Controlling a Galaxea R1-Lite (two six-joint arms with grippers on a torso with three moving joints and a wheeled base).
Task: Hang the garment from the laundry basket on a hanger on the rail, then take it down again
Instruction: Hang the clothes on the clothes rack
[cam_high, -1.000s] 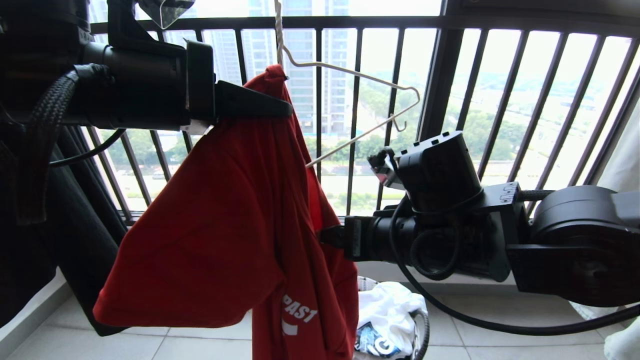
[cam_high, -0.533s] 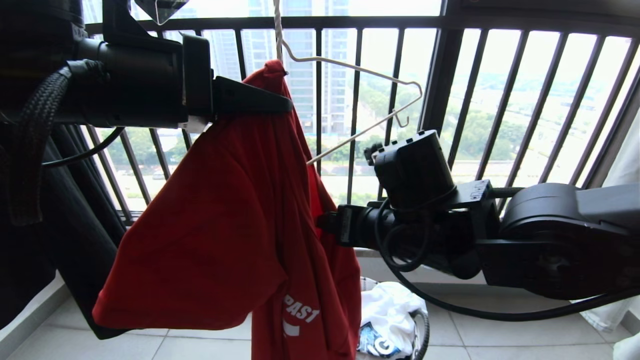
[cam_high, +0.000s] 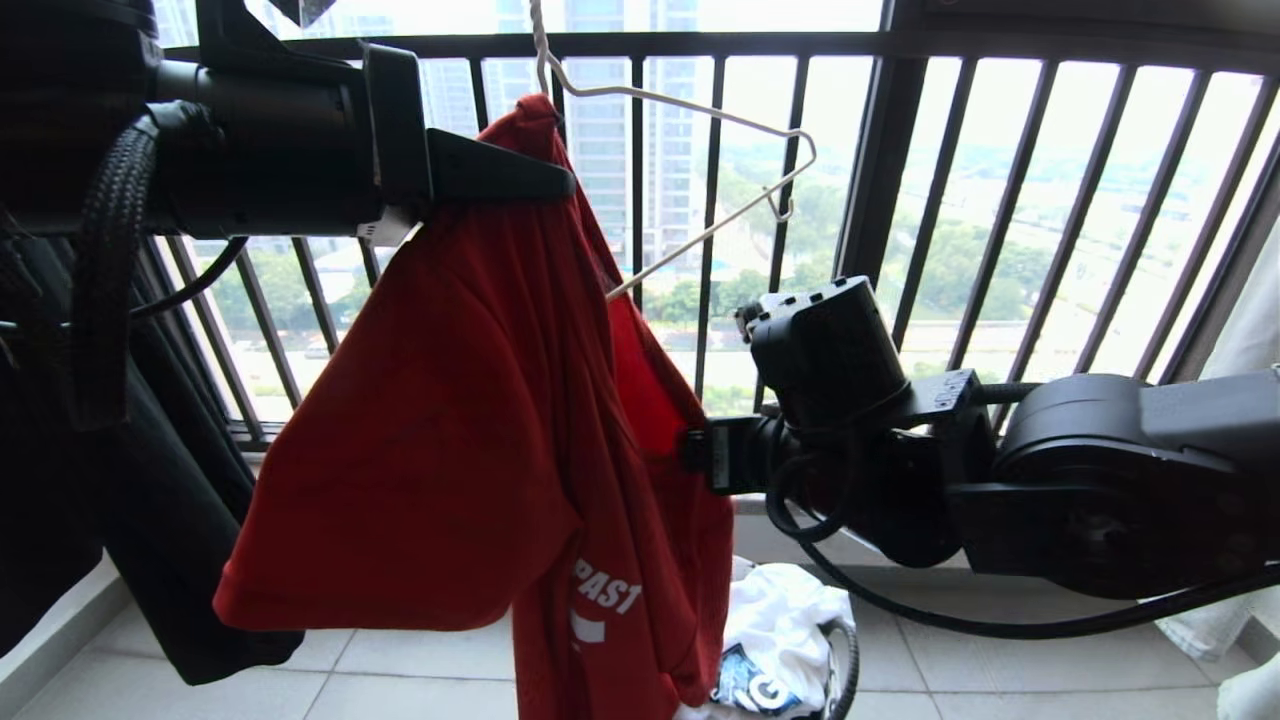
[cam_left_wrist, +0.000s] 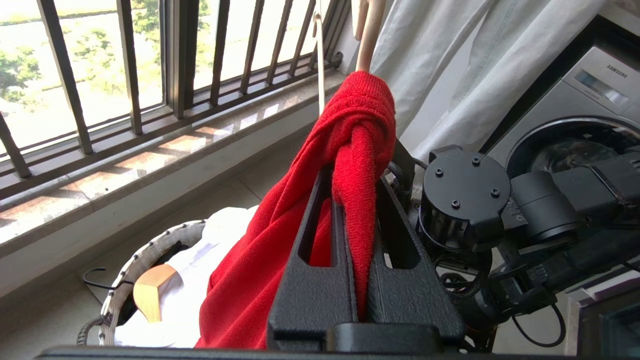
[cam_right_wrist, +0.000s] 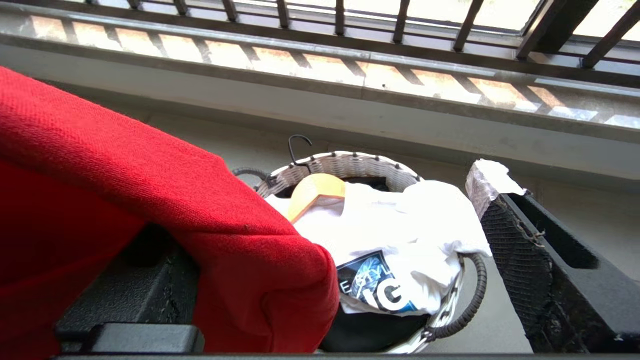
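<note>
head view: left end effector (cam_high: 555, 185) pinches garment (cam_high: 450, 440).

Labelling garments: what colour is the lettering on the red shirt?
White, on the red shirt; head view shows it best.

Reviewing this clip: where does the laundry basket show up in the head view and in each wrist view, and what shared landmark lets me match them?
Head view: laundry basket at the bottom edge, right of centre, partly behind the red T-shirt.
Left wrist view: lower left, beside the red T-shirt.
Right wrist view: centre, a wooden hanger in it.
Shared landmark: the white garment with a blue-white graphic, lying in the basket.
</note>
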